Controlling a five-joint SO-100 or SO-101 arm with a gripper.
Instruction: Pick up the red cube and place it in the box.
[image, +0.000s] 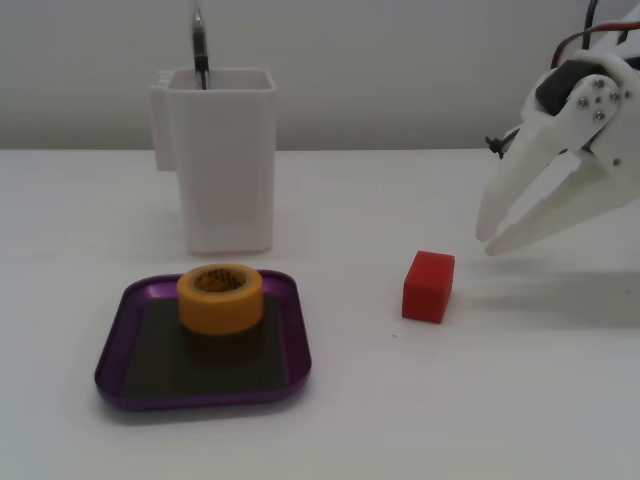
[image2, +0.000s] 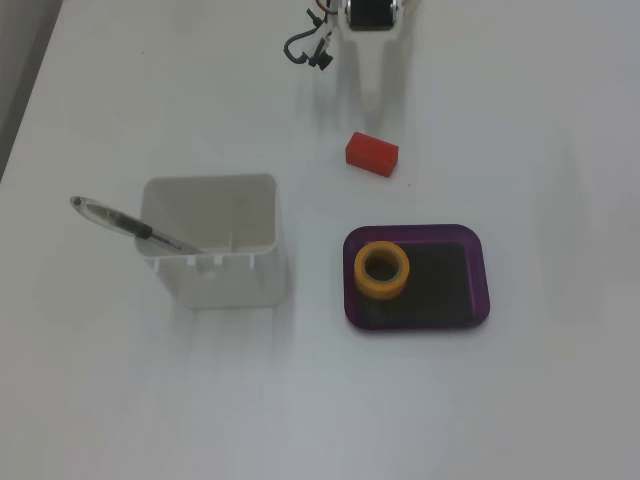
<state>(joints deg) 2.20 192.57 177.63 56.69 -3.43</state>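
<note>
The red cube (image: 428, 286) (image2: 372, 152) rests on the white table, apart from everything else. My white gripper (image: 488, 242) hangs up and to the right of it in a fixed view, tips pointing down-left, a little way off the cube. Its jaws stand narrowly open with nothing between them. Seen from above, the fingers blend into the table just beyond the cube. The box (image: 115, 345) (image2: 480, 270) is a shallow purple tray with a dark floor, left of the cube in a fixed view.
A yellow-orange tape roll (image: 220, 297) (image2: 383, 271) sits inside the tray at one side. A tall white container (image: 220, 160) (image2: 215, 255) holding a pen (image2: 130, 225) stands behind the tray. Black cables (image2: 305, 48) hang by the arm.
</note>
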